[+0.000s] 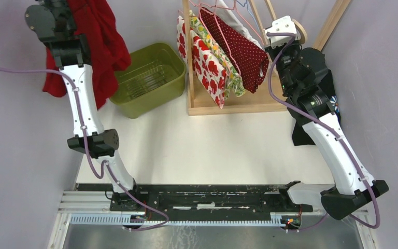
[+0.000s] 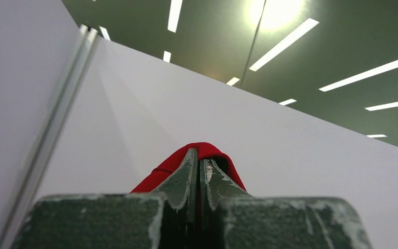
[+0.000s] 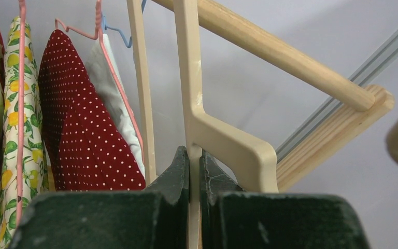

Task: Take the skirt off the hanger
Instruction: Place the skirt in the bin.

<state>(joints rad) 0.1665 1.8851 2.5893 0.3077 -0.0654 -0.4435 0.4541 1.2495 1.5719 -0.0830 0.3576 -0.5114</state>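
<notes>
The red skirt (image 1: 103, 46) hangs free at the far left, above the table and left of the green basket. My left gripper (image 1: 62, 9) is raised high and shut on its upper edge. In the left wrist view the jaws (image 2: 198, 155) are closed with red cloth (image 2: 160, 168) folded over their tips. My right gripper (image 1: 283, 44) is at the right end of the wooden rack. It is shut on a bare cream plastic hanger (image 3: 223, 140), which also shows in the top view (image 1: 282, 25). No cloth is on that hanger.
A green basket (image 1: 150, 78) stands at the back left of centre. The wooden rack (image 1: 238, 106) holds a poppy-print garment (image 1: 207, 67), a lemon-print one (image 1: 228, 70) and a red polka-dot one (image 1: 243, 52) on pink hangers. Grey walls close in on both sides.
</notes>
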